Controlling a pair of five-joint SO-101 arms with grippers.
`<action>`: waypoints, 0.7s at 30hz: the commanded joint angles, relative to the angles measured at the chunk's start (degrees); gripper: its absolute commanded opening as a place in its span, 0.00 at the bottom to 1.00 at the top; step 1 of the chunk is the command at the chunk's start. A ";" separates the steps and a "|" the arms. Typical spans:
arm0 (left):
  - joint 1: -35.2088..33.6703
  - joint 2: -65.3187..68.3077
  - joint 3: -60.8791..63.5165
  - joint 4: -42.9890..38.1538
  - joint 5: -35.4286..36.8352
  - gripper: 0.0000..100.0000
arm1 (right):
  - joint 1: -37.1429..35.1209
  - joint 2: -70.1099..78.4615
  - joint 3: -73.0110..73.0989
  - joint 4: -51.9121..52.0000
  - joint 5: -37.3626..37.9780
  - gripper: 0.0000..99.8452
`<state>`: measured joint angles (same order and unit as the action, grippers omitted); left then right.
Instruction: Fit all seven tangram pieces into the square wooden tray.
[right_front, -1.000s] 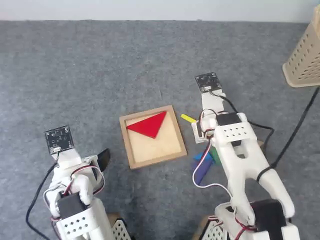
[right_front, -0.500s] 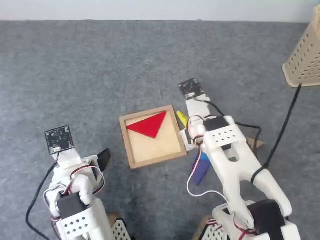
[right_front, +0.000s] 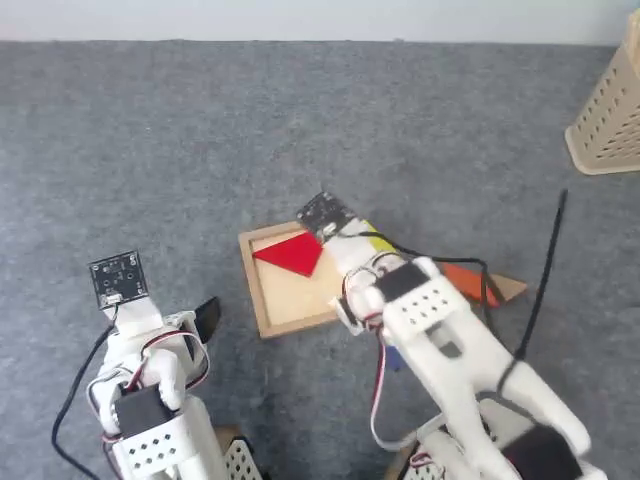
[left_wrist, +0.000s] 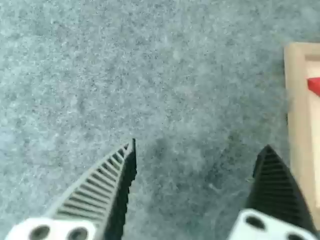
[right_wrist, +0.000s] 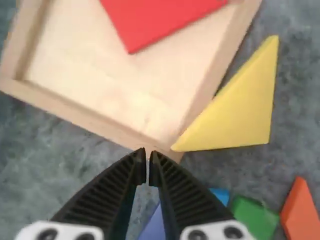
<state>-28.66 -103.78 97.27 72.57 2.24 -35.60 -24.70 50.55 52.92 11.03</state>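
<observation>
As right arm swings in from tray's 3 o'clock side over last second, right gripper (right_wrist: 148, 162) now sits above rim of wooden tray (right_wrist: 75, 112), pressed together, pinching nothing. Red triangle (right_front: 295, 252) alone inside, toward 12 o'clock. Yellow triangle (right_wrist: 240, 115) outside, touching rim at 3 o'clock. Orange piece (right_front: 468, 282), green piece (right_wrist: 252, 215) loose at 4 o'clock on surface (left_wrist: 150, 75). Left gripper (left_wrist: 200, 150) spread, parked at 8 o'clock, unchanged. Judgement: nothing carried over, six pieces left to place.

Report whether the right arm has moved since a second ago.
Yes. The right arm swung left, from beside the wooden tray to over its right edge.
</observation>
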 joint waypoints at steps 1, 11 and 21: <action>0.09 -0.70 -0.75 -0.09 -0.09 0.35 | -0.84 -11.30 0.35 3.65 1.05 0.10; 0.09 -0.70 -0.75 -0.09 -0.09 0.35 | 16.31 1.63 -7.47 -1.98 -3.60 0.05; 0.09 -0.70 -0.75 -0.09 -0.09 0.35 | 10.86 19.38 -15.82 -3.82 -3.69 0.04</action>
<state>-28.66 -103.78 97.27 72.57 2.24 -22.77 -5.98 38.59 50.02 7.96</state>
